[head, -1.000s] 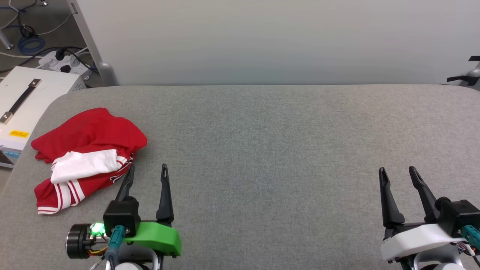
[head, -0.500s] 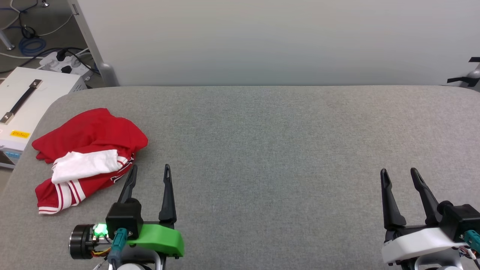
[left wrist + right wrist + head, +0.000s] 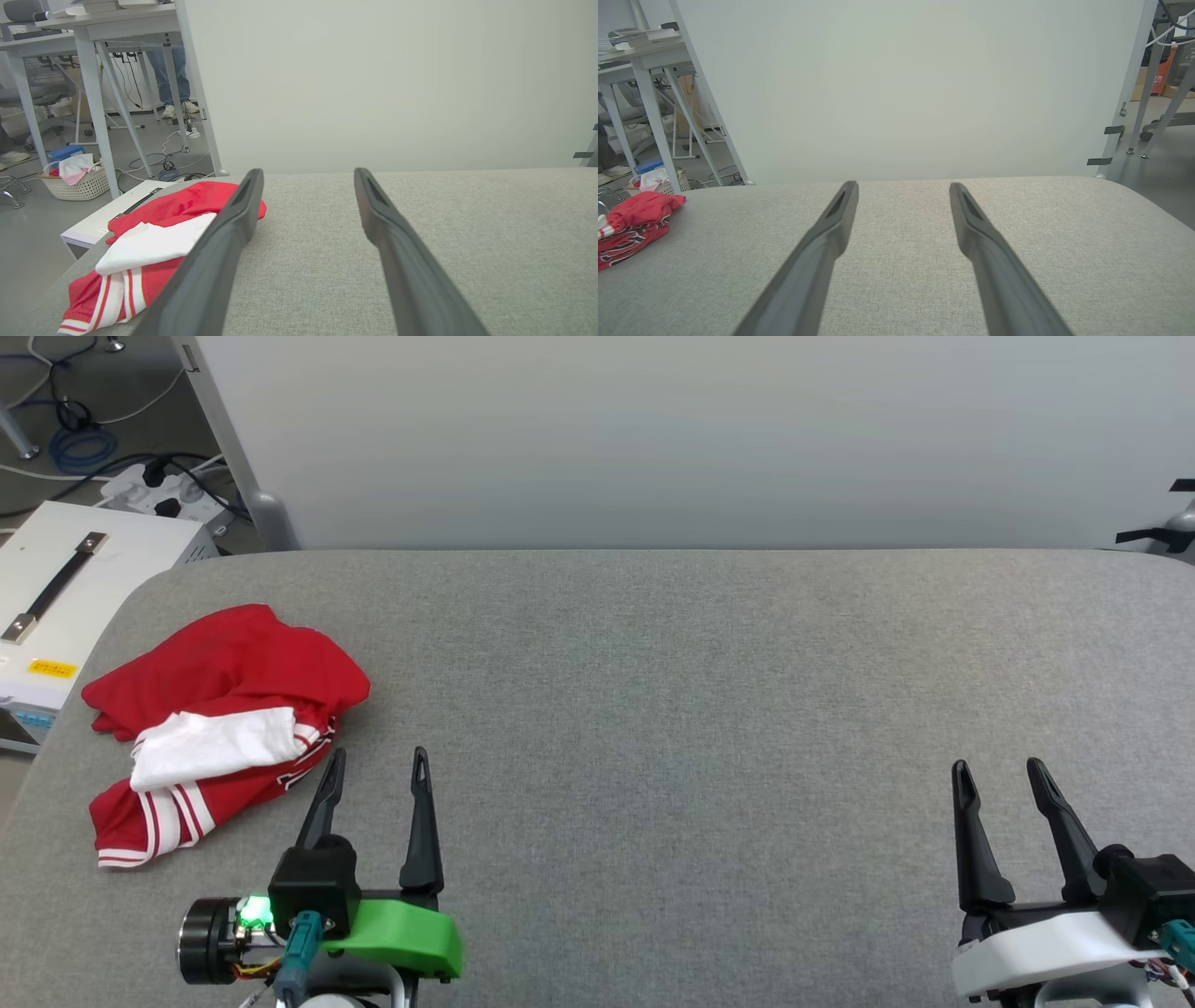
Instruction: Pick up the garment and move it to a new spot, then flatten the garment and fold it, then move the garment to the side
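Left of the garment (image 3: 224,681), white case (image 3: 65,579) and cables (image 3: 75,443); pale panel (image 3: 653,439) behind

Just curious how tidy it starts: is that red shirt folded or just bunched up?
Bunched up. The garment lies in a crumpled heap, its white sleeve lapped over red folds, striped trim twisted.

Left pincer (image 3: 378,753): two long dark fingers mounted on a green plastic wrist housing (image 3: 392,933), positioned lower left in the head view, fingers pointing forward and spread wide. Right pincer (image 3: 997,765): identical dark fingers on a white plastic wrist housing (image 3: 1046,952), positioned lower right, fingers likewise parted, angled slightly leftward.
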